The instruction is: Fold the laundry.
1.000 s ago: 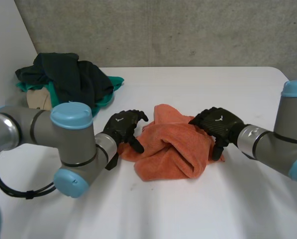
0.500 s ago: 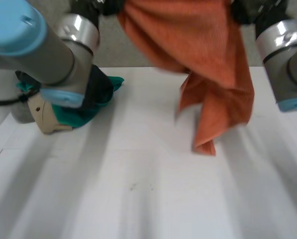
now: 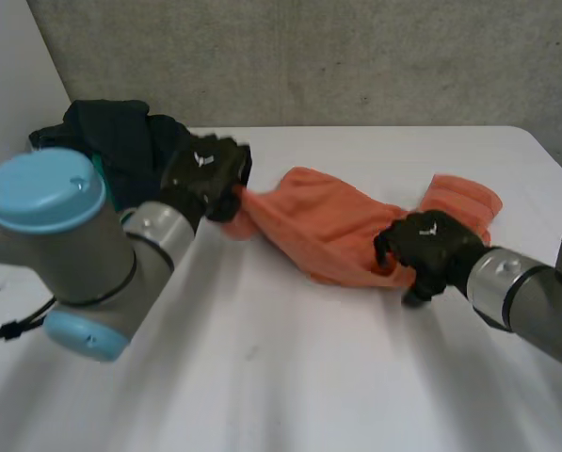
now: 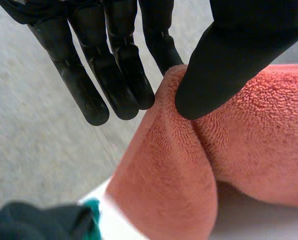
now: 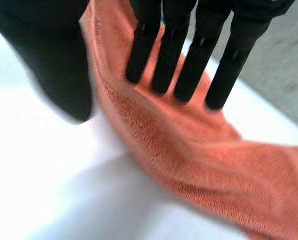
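Note:
An orange towel (image 3: pixel 318 221) lies stretched across the white table (image 3: pixel 290 377) between my two hands. My left hand (image 3: pixel 205 174) holds the towel's left end well above the table. In the left wrist view its thumb (image 4: pixel 233 60) pinches a fold of the towel (image 4: pixel 178 170) against the fingers (image 4: pixel 119 75). My right hand (image 3: pixel 429 243) is at the towel's near edge, toward its right end. In the right wrist view its fingers (image 5: pixel 188 60) are straight over the towel (image 5: pixel 198 150), with the thumb (image 5: pixel 54 65) standing apart beside the cloth's edge.
A pile of dark and green clothes (image 3: pixel 120 137) sits at the table's back left, just behind my left hand; a bit of the pile (image 4: pixel 44 222) lies beside the towel in the left wrist view. A grey wall runs behind the table.
The towel, bunched a second ago and then lifted high by both hands, is now down on the table and spread sideways. The right hand's fingers have straightened.

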{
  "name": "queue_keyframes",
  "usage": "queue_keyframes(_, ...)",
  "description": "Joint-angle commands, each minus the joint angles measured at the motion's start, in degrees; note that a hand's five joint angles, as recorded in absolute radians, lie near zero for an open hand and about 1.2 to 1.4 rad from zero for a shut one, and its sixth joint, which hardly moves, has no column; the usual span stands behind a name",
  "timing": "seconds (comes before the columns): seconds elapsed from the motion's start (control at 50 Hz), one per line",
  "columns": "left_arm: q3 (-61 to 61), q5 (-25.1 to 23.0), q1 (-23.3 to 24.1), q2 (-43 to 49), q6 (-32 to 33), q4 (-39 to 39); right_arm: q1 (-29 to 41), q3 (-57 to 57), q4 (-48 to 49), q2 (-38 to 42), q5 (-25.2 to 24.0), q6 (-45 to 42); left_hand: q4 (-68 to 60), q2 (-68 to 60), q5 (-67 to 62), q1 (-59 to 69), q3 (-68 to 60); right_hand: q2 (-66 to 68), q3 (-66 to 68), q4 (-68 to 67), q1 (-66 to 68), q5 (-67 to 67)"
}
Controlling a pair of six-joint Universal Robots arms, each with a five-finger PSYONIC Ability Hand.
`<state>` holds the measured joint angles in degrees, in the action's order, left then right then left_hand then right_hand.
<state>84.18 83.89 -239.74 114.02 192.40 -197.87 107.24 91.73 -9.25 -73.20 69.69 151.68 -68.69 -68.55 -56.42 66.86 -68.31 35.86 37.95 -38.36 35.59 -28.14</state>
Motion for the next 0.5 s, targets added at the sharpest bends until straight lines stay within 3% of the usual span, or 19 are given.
queue_keyframes(0.02, 4.94, -0.22, 0.68, -4.5, 2.8, -0.06, -1.76, -5.57, 1.78, 0.34, 0.97, -1.3, -11.31, -11.45, -13.58, 13.14, -11.69, -15.01, -17.1, 17.5, -14.73, 17.29)
queue_keyframes(0.16, 8.18, -0.22, 1.21, -9.07, 3.06, -0.06, -6.34, -12.62, 1.08, 1.74, 0.62, -2.09, -11.31, -11.45, -13.58, 13.14, -11.69, -15.35, -17.44, 17.84, -15.07, 17.63)
queue_keyframes(0.3, 10.3, -0.22, 1.91, -12.77, 3.15, -0.15, -6.61, -19.74, -1.82, 10.44, 0.1, -7.0, -11.31, -11.45, -13.58, 13.14, -11.69, -15.18, -17.27, 17.68, -14.91, 17.46)
queue_keyframes(0.42, 10.48, -0.13, 2.17, -13.48, 3.24, -0.15, -6.69, -24.92, -3.93, 18.26, 0.53, -26.23, -11.31, -11.45, -13.58, 13.14, -11.69, -14.68, -16.77, 17.17, -14.4, 16.96)
queue_keyframes(0.5, 10.57, -0.13, 2.26, -13.48, 3.24, -0.06, -6.69, -29.75, -4.2, 23.53, 0.88, -34.16, -11.31, -11.45, -13.58, 13.14, -11.69, -13.33, -15.42, 15.83, -13.06, 15.62)
